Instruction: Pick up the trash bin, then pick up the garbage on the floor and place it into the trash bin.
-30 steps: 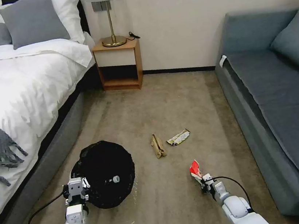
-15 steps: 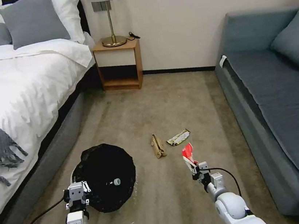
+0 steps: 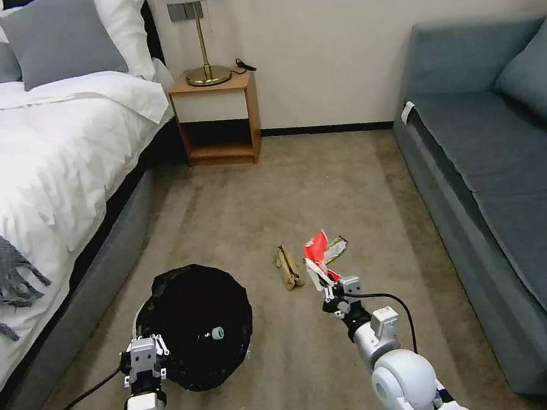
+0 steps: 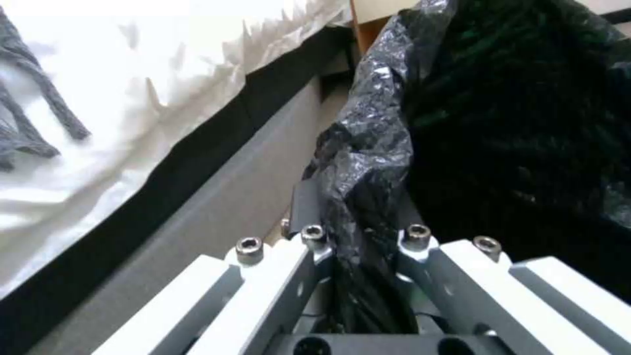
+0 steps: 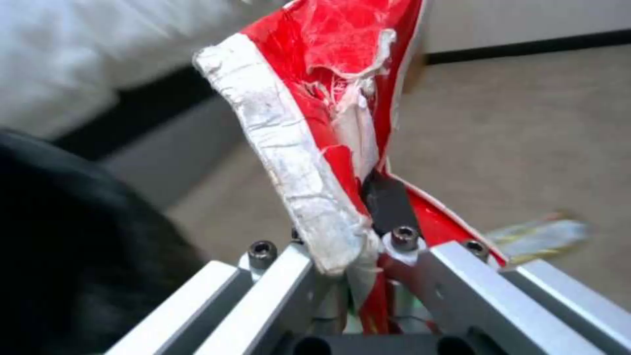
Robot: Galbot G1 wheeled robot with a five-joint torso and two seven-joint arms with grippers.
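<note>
Now right gripper (image 3: 328,281) pinching red-white packet (image 3: 315,251); left gripper (image 3: 143,358) clamped on trash bin (image 3: 198,322) rim.

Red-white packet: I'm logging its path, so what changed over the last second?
The right gripper, shut on the red-white packet, carried it up and left toward the trash bin. The left gripper stayed clamped on the bin's rim; brown wrapper unmoved.

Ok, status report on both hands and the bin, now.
Left hand shut on trash bin rim, bin held up. Right hand shut on red-white packet, right of the bin. Brown wrapper and foil wrapper on carpet. Nothing blocking.
</note>
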